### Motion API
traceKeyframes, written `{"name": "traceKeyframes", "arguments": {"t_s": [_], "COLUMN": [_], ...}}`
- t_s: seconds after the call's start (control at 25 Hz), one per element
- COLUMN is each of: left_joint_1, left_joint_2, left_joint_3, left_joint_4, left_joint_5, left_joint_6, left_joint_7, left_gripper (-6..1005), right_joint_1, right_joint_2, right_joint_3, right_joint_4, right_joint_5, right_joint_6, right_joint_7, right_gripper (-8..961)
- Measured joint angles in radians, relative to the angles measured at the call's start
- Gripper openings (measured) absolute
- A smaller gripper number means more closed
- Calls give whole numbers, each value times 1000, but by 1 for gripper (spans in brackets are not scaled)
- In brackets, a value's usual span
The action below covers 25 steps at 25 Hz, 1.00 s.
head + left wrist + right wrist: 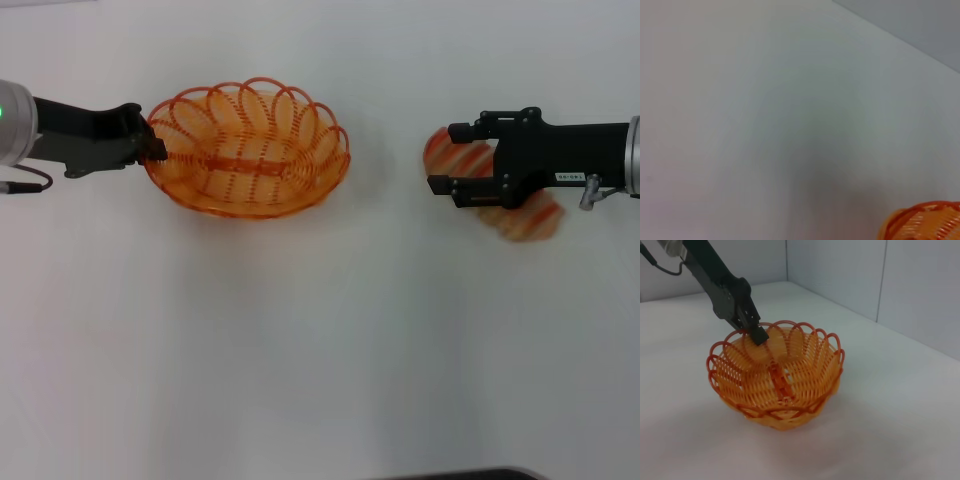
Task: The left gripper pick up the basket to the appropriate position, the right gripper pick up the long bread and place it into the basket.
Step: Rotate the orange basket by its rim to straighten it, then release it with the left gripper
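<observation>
The orange wire basket [250,190] stands at the middle left of the white table. My left gripper [155,148] is shut on its scalloped rim at the left end. The right wrist view shows that grip from across the table, with the left gripper [757,334] on the far rim of the basket [785,410]. A bit of the basket [925,222] shows in the left wrist view. The long bread [525,220] lies at the right, tan with orange-red stripes. My right gripper [440,158] is over its left end, fingers apart on either side of it.
The white table [320,350] stretches between the basket and the bread. Grey wall panels [850,270] stand behind the table's far edge. A dark edge [450,474] shows at the table's front.
</observation>
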Motion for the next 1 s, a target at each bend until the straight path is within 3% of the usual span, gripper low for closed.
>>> {"name": "traceKeyframes", "arguments": {"t_s": [0.8, 1.0], "left_joint_1": [18, 17], "left_joint_2": [0, 0], "left_joint_3": [36, 28], "left_joint_4": [-4, -3], "left_joint_5": [16, 26], "left_joint_6": [-30, -17], "left_joint_7": [0, -2], "left_gripper": [79, 146], "right_joint_1": [2, 1], "right_joint_2": [0, 2], "right_joint_3": [0, 0], "right_joint_4": [0, 0], "right_joint_5": [0, 0], "right_joint_6": [-6, -4], "right_joint_7": [-4, -4], "right_gripper": [713, 711]}}
